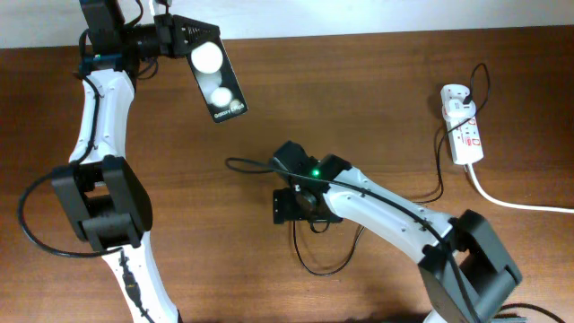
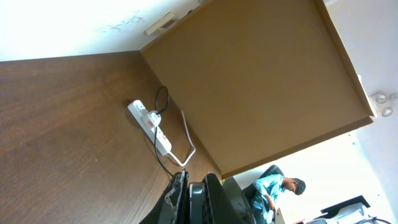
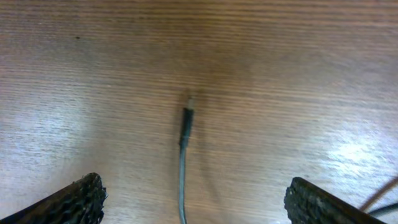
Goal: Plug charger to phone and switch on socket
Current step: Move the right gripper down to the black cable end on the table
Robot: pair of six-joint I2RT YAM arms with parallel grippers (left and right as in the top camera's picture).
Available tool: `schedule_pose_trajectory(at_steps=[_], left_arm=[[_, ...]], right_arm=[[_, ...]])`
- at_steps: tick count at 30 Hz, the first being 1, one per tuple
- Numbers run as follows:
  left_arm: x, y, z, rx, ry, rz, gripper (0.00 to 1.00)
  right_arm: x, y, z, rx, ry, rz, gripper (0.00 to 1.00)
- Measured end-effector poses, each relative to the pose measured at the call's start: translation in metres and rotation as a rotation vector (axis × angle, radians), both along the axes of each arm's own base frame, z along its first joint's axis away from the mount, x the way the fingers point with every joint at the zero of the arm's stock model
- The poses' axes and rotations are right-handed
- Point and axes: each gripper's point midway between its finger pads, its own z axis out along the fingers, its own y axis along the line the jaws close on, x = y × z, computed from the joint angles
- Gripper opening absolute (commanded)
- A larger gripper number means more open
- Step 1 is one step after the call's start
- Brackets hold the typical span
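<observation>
Brown wood table (image 1: 377,72), both arms over it. L arm (image 1: 97,117) stretches to the far-left corner, wrist bent inward. R arm (image 1: 395,215) reaches from near-right to mid-table, wrist pointing down. Socket (image 1: 465,136) lies far right, white adapter (image 1: 455,94) plugged into its far end. L claw (image 1: 184,40) is clamped on one end of the phone (image 1: 218,81), held tilted off the table, white circles up. R claw (image 3: 199,196) stands wide, straddling the charger (image 3: 185,124) tip w/o touching it.
</observation>
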Motion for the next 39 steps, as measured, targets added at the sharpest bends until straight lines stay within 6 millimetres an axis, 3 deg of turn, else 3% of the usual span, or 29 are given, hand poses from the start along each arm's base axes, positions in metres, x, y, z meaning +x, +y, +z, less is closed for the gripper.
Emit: schedule_pose_trajectory(at_steps=[3, 6, 9, 11, 15, 18, 27, 33, 37, 39], left_arm=[[0.0, 0.0, 0.0, 0.0, 0.0, 0.0, 0.0], [0.0, 0.0, 0.0, 0.0, 0.0, 0.0, 0.0], [0.0, 0.0, 0.0, 0.0, 0.0, 0.0, 0.0], [0.0, 0.0, 0.0, 0.0, 0.0, 0.0, 0.0], [0.0, 0.0, 0.0, 0.0, 0.0, 0.0, 0.0], [0.0, 0.0, 0.0, 0.0, 0.0, 0.0, 0.0], [0.0, 0.0, 0.0, 0.0, 0.0, 0.0, 0.0], [0.0, 0.001, 0.0, 0.0, 0.0, 0.003, 0.0], [0.0, 0.001, 0.0, 0.0, 0.0, 0.003, 0.0], [0.0, 0.001, 0.0, 0.0, 0.0, 0.003, 0.0]], right_arm=[[-0.007, 0.011, -0.004, -0.014, 0.001, 0.011, 0.88], [-0.009, 0.012, -0.015, -0.048, 0.01, 0.003, 0.76], [-0.006, 0.012, -0.026, -0.069, 0.008, -0.009, 0.72], [-0.005, 0.012, -0.033, -0.081, 0.015, -0.016, 0.6], [-0.003, 0.012, -0.037, -0.087, 0.011, -0.024, 0.53], [-0.005, 0.009, -0.052, -0.117, 0.036, -0.026, 0.48], [0.004, 0.018, -0.051, -0.083, 0.004, -0.028, 0.41], [0.005, 0.015, -0.051, -0.099, -0.003, -0.051, 0.24], [0.002, 0.012, -0.052, -0.111, 0.008, -0.056, 0.05], [0.002, 0.013, -0.051, -0.11, 0.008, -0.058, 0.04]])
